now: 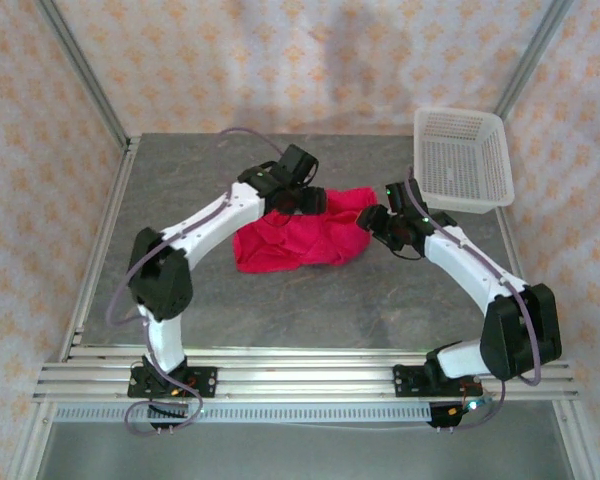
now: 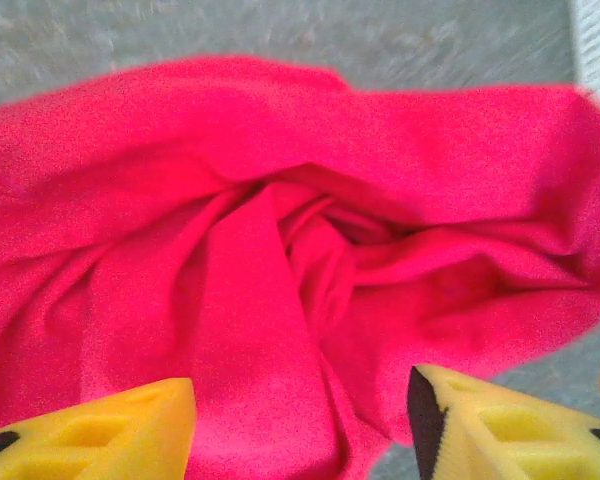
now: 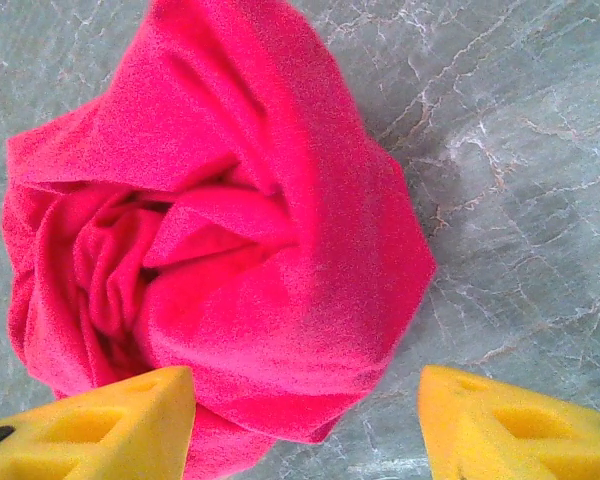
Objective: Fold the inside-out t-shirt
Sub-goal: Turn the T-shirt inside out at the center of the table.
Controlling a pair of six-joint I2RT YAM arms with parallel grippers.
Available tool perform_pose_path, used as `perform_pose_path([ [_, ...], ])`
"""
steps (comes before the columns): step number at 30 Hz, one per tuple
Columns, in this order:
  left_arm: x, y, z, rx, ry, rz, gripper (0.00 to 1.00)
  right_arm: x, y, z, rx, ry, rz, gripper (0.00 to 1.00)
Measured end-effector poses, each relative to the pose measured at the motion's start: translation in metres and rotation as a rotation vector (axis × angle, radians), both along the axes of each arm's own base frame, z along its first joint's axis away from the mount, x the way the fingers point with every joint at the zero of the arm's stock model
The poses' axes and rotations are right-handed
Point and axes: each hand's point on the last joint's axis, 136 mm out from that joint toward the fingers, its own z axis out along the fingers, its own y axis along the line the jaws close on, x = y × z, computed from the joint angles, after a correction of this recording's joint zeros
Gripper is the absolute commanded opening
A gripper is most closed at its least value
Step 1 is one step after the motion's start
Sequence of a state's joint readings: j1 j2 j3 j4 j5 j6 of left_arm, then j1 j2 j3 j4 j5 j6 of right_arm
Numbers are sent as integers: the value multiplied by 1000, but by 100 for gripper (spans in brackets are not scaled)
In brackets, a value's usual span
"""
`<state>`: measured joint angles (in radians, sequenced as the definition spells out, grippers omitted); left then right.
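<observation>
Closest to the arm bases there's a bare strip of table (image 1: 310,320). Then comes the t-shirt (image 1: 295,245), a crumpled red heap roughly mid-table. Its long axis runs left-right across the table, so the two short ends point toward the two arms, which is what matters for spreading it out.

The right gripper (image 1: 373,217) sits at the shirt's right end. From its wrist camera the jaws are apart and not holding anything. The bunched end of the shirt lies ahead of them and off to the left, pressing up near the left jaw, with bare table in front of the right one. So it'd need to slide left to get cloth between the jaws.

A bit further back, the left gripper (image 1: 302,203) hangs over the far edge of the heap, left of centre. Its jaws are also spread, with folds of red running straight through the gap. I'd call that open rather than pinching, though the view's too tight to say whether the cloth touches the pads. Of the two, the left looks better lined up for a grab.

The white basket (image 1: 462,157) is in the far right corner, well apart from the shirt.
</observation>
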<state>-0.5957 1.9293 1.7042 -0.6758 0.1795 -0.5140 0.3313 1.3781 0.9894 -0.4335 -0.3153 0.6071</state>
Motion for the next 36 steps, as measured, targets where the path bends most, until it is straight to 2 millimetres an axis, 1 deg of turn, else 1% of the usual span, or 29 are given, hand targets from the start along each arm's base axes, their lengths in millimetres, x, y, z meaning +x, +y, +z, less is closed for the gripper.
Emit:
perform_pose_path([
  [2,5,-5,-29,25,49,-4,53,1,1,3,3,-7,0,61],
  [3,6,-7,-42,36,71,-5,50,2,1,5,4,-11,1,61],
  [4,7,-8,-51,43,88,-7,42,2,1,6,7,-14,2,61],
  [6,8,-9,-71,63,124,-8,12,4,3,10,11,-24,6,61],
  [7,8,-9,-76,69,133,-5,3,4,4,12,12,-28,9,61],
  [8,9,-10,-78,73,140,-3,0,5,6,15,14,-35,14,61],
  [10,9,-9,-77,77,141,-1,0,9,12,18,17,-40,25,61],
  [13,13,-9,-59,67,108,6,0,21,24,14,21,-26,43,61],
  [14,14,-9,-50,62,95,8,0,28,29,9,25,-12,49,61],
  [15,14,-8,-40,56,82,9,0,34,34,3,30,4,51,58],
  [16,15,-9,-26,43,63,9,0,41,39,-7,36,30,50,44],
  [17,15,-10,-10,27,40,8,0,49,44,-18,42,49,50,23],
  [18,17,-11,7,9,14,8,0,55,47,-28,45,64,46,7],
  [19,19,-11,28,-13,-19,9,0,58,49,-43,48,90,38,0],
  [21,25,-11,72,-62,-91,9,0,56,48,-68,43,141,19,0],
  [23,32,-2,123,-122,-172,26,0,43,43,-88,31,179,10,0],
  [24,33,5,141,-143,-198,35,0,37,40,-93,27,188,7,0],
  [25,32,16,158,-162,-219,49,0,30,38,-96,29,184,7,0],
  [26,29,28,169,-170,-228,62,0,24,35,-95,31,172,8,0],
  [27,27,38,175,-173,-232,75,0,20,31,-93,27,161,3,0],
  [29,22,59,184,-182,-259,108,0,3,13,-96,-5,161,-24,0],
  [30,19,68,186,-185,-268,123,0,-5,4,-100,-23,171,-39,0],
  [31,12,79,182,-182,-271,142,0,-15,-7,-106,-52,191,-56,0],
  [33,-1,92,168,-180,-262,167,0,-28,-22,-114,-100,220,-72,0],
  [35,-15,98,139,-178,-220,181,0,-38,-29,-112,-134,233,-68,0],
  [36,-19,97,126,-179,-199,181,0,-39,-29,-108,-137,225,-60,9],
])
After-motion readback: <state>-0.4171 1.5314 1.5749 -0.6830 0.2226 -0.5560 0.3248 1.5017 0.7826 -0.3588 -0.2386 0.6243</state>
